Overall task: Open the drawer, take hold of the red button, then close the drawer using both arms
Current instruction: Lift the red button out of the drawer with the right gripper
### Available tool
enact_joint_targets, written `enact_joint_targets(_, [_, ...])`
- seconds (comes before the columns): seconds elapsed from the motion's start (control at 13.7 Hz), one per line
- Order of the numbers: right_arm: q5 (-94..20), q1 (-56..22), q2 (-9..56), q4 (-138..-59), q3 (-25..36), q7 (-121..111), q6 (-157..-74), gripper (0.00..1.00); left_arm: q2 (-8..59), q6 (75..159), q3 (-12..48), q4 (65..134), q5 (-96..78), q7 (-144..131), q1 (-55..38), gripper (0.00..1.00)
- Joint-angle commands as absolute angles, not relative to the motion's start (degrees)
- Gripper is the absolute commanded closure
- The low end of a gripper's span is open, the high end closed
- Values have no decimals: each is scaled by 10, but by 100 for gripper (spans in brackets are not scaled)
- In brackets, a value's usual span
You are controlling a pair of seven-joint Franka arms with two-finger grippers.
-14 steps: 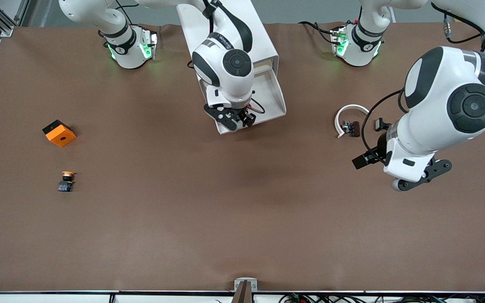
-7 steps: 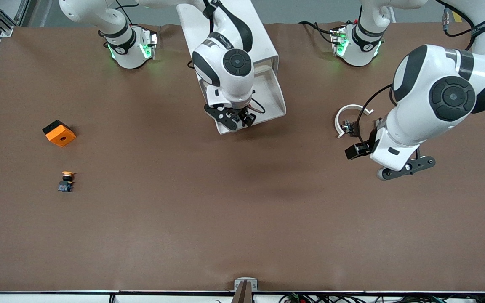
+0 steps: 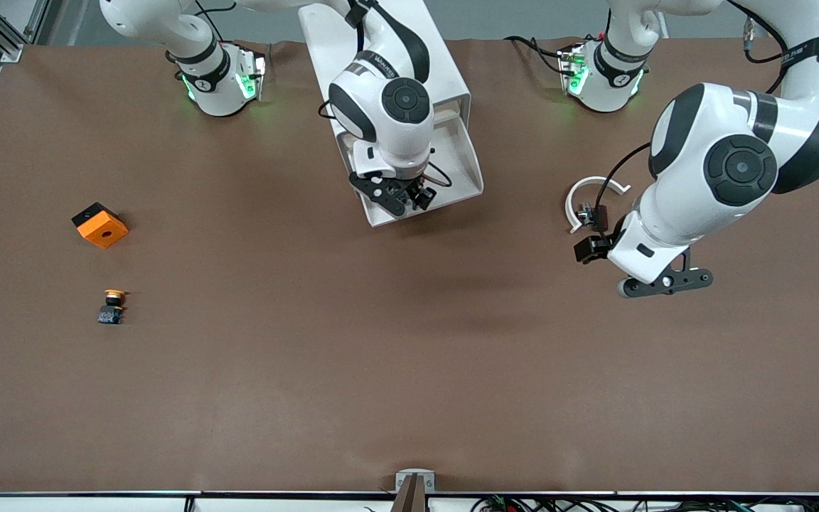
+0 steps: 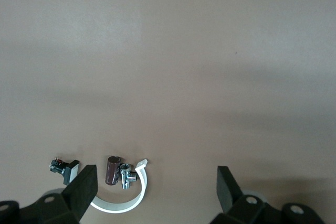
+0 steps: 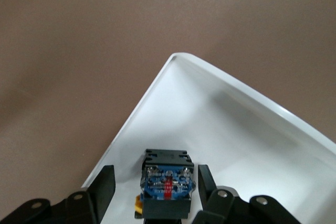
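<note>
Front view: the right tool hangs over the open drawer; left wrist view: the left tool waits, spread, over the surface; right wrist view: fingers bracket the button, grip uncertain, upright between them.

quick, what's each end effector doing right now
Left end effector: open, empty, over the brown table.
Right end effector: part open around the black blocky button, over the white open drawer.

The drawer, a shallow white tray, stands pulled out of the white cabinet at the frame's upper middle. The button, black-bodied, sits inside it.
</note>
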State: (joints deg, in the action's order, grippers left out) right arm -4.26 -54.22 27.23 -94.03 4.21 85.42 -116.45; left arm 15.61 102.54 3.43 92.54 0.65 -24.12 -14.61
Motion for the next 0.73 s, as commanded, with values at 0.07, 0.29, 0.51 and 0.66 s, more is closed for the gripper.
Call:
enact_joint_targets(0.07, [-37,-554,264,-947,47,867,-1159,28,139,1068,57,972,11,-230,-145,0])
enact_joint_targets(0.29, [-37,-553,264,-947,47,867,-1159,35,141,1089,73,997,11,-229,-146,0])
enact_joint_targets(0.51, [-37,-552,264,-947,48,867,-1159,42,148,1105,91,1011,10,-228,-146,0])
enact_joint_targets(0.66, [-36,-551,264,-947,48,866,-1159,47,150,1107,96,1011,11,-228,-147,0])
